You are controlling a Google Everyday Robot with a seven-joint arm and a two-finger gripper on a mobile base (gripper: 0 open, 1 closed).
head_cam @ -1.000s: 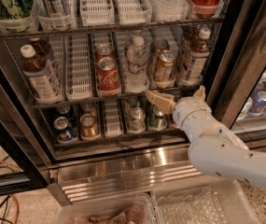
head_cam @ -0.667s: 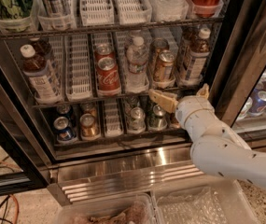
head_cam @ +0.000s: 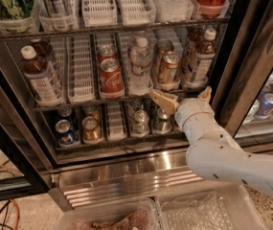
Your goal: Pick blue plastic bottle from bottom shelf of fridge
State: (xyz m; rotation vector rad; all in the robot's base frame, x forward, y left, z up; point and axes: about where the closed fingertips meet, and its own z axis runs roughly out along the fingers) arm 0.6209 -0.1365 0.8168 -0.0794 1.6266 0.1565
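Observation:
Two blue plastic bottles of dark brown liquid with white caps stand on the bottom shelf [head_cam: 81, 99], one at the right end [head_cam: 199, 61] and one at the left end [head_cam: 40, 78]. My gripper [head_cam: 184, 97] is open, at the front edge of this shelf, just below and left of the right bottle. One tan finger [head_cam: 163, 100] points left under the gold cans; the other [head_cam: 205, 94] sits below the right bottle. It holds nothing. The white arm comes in from the lower right.
On the same rack stand a clear water bottle [head_cam: 140, 65], red cola cans [head_cam: 111, 73] and gold cans [head_cam: 167, 67]. Small cans [head_cam: 92, 128] fill the lower rack. A ribbed steel base [head_cam: 126, 174] lies below, a dark door frame [head_cam: 244, 66] on the right, and clear bins [head_cam: 203, 210] at the front.
The gripper has barely moved at the shelf's front edge. Its fingers stay spread. The bottles and cans have not moved.

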